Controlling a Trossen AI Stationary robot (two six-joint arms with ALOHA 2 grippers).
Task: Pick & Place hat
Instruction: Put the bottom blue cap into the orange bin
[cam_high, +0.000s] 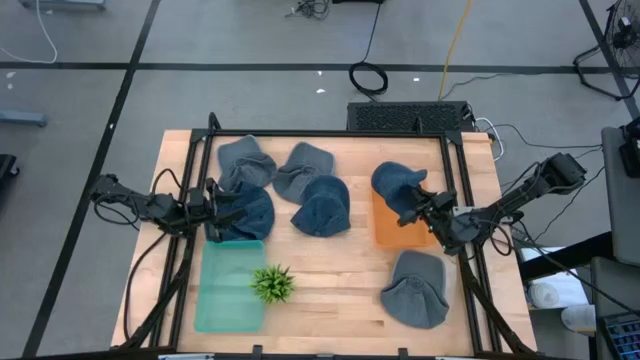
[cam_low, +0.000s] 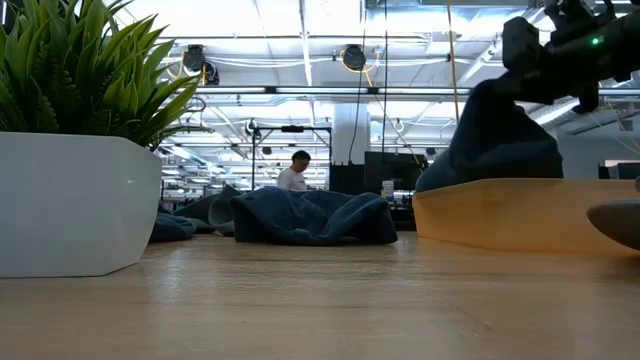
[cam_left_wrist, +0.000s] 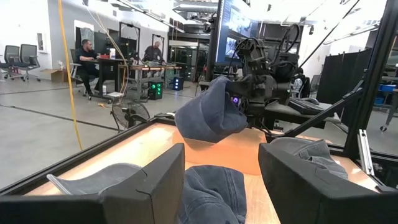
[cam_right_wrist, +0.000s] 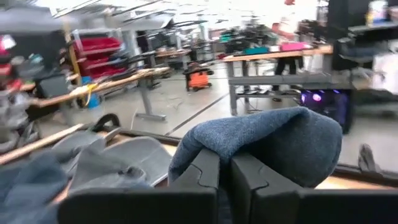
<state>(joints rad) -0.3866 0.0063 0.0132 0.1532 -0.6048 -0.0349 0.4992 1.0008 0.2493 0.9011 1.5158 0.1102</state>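
Holding a blue hat (cam_high: 397, 184) pinched tight in the right gripper (cam_high: 428, 207), over the orange tray (cam_high: 385, 232) near the tabletop's right edge. Could snag and flop outside. Left gripper (cam_high: 207, 212) half open, waiting.

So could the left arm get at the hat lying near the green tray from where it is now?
Probably yes. The left gripper is open and sits well above that hat, which lies just behind the green tray, with nothing between them. The right gripper is busy, shut on another hat over the orange tray.
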